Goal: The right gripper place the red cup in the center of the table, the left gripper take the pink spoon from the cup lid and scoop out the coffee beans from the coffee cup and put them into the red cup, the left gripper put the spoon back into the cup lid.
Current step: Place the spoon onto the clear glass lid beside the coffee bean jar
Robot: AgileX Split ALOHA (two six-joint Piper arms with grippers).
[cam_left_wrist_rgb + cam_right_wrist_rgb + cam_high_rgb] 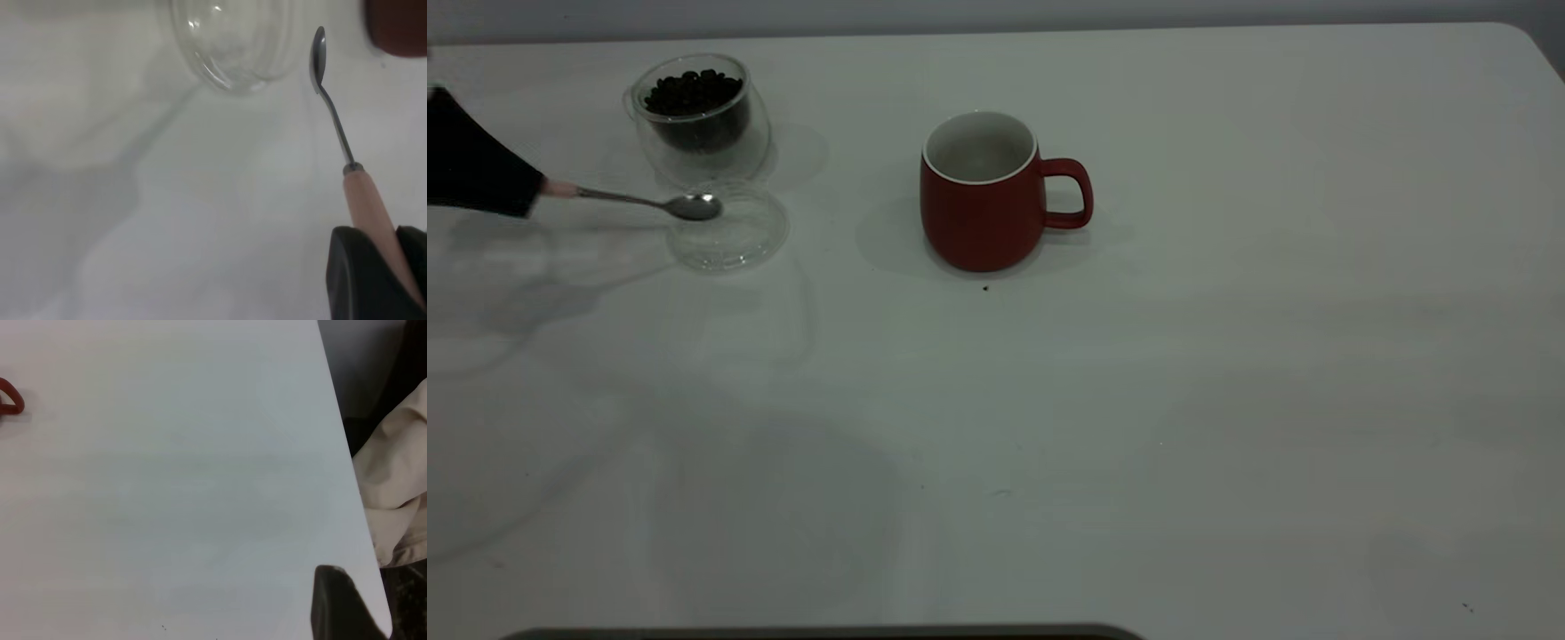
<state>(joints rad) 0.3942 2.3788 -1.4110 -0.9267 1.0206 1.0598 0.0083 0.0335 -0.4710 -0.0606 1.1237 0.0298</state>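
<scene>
The red cup stands upright near the middle of the table, its handle to the right and its white inside showing nothing. The coffee cup, holding coffee beans, stands at the far left. Just in front of it lies the cup lid. At the left edge my left gripper is shut on the pink spoon by its handle. The spoon's empty bowl hovers over the lid's edge. My right gripper sits by the table's right edge, away from the cup's handle.
A beige cloth hangs beyond the table's right edge. A tiny dark speck lies just in front of the red cup. A dark strip runs along the front edge.
</scene>
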